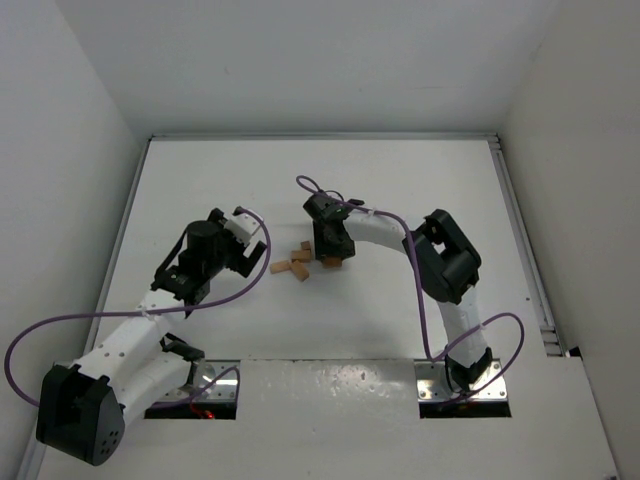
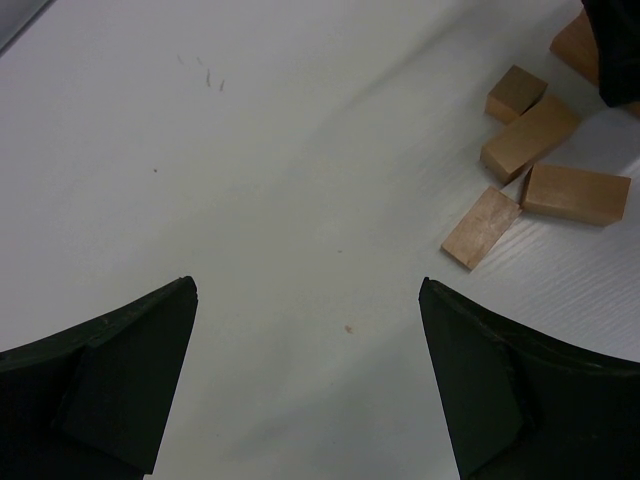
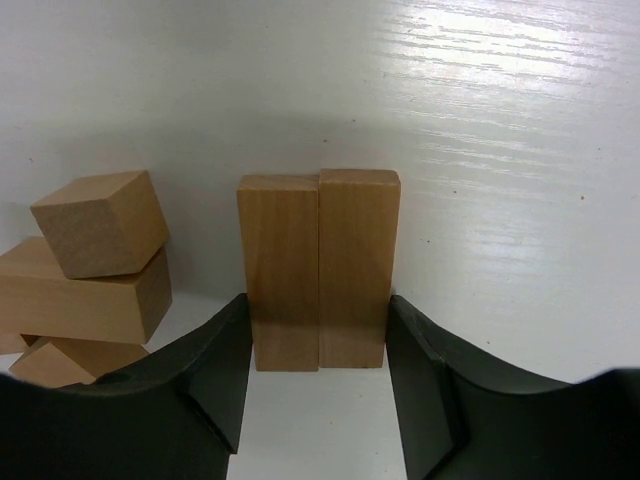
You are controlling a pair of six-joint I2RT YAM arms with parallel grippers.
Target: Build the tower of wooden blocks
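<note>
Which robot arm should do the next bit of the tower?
Right. The right gripper has two long blocks side by side between its fingers. The left gripper is open over bare table, loose blocks off to its side.

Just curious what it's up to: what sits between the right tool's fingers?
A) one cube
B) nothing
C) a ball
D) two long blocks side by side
D: in the right wrist view, two long blocks lie side by side inside the right tool.
</note>
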